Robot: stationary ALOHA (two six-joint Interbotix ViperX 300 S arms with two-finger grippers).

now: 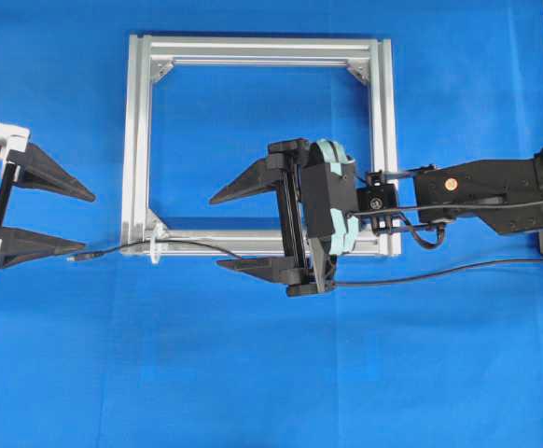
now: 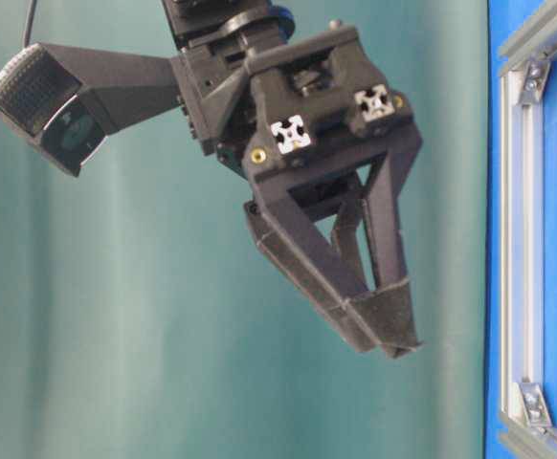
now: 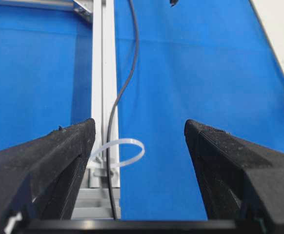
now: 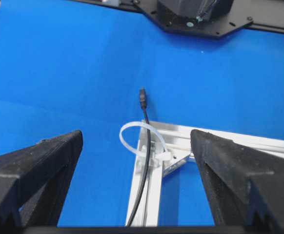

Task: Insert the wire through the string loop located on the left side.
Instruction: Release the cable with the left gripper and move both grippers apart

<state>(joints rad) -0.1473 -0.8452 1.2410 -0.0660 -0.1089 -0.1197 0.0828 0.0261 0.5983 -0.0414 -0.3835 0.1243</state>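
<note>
The blue desk (image 1: pixel 253 373) has a square silver frame (image 1: pixel 136 140) lying flat on it. A tiny white string loop (image 1: pixel 153 249) sticks out from the frame's near left corner. The thin black wire (image 1: pixel 187 245) goes through that loop. Its small dark plug (image 1: pixel 83 254) lies on the desk just left of the frame, and the rest of the wire runs away to the right along the frame's near bar.

The left claw (image 1: pixel 85 221) sits at the left edge of the desk. It is spread wide and holds nothing. The plug lies just beside its near finger (image 1: pixel 38 245).

The right claw (image 1: pixel 217 231) hangs over the near right part of the frame. It too is spread wide with nothing in it. The wire passes below it, between its two fingers (image 4: pixel 39 170).
</note>
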